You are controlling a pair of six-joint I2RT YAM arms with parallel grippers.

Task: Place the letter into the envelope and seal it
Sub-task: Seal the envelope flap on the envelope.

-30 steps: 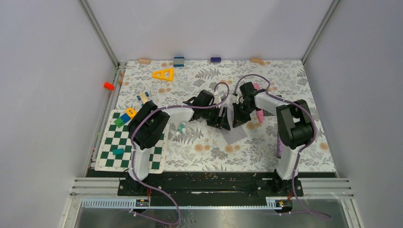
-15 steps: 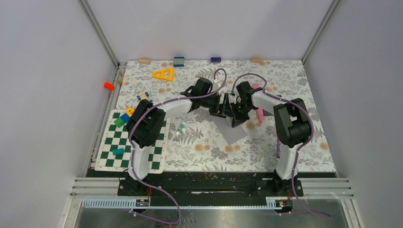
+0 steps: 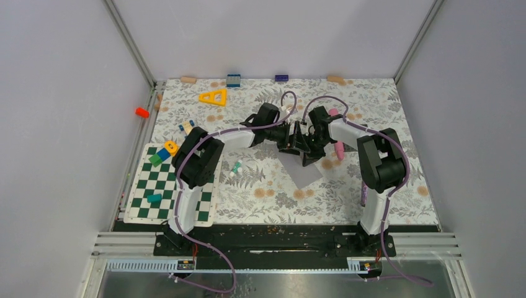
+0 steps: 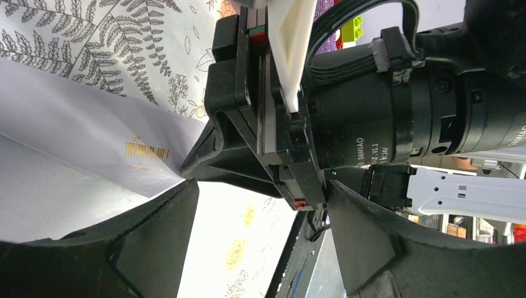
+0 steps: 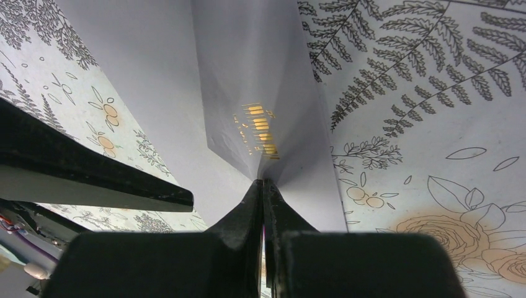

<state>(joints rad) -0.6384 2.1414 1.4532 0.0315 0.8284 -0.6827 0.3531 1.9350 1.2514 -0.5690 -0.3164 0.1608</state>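
Observation:
The grey envelope (image 3: pixel 303 172) lies on the floral table, its flap with small gold print raised. My right gripper (image 3: pixel 307 156) is shut on the edge of that flap, the paper (image 5: pixel 248 81) pinched between the closed fingers of the right gripper (image 5: pixel 263 184). My left gripper (image 3: pixel 294 140) is open and empty, right beside the right gripper, which fills the left wrist view (image 4: pixel 205 155). In that view my left gripper (image 4: pixel 260 205) stands apart from the envelope (image 4: pixel 74 143). The tan letter is not in view.
A green and white checkerboard (image 3: pixel 142 211) with small blocks lies at the left. A yellow triangle (image 3: pixel 213 97), blue bricks (image 3: pixel 233 80) and wooden pieces sit at the back. A pink object (image 3: pixel 338 149) lies by the right arm, an orange cylinder (image 3: pixel 142 112) at the left wall.
My left gripper has moved back and right, up against the right gripper. The right gripper has stayed almost still with the envelope flap, and the envelope has stayed in place.

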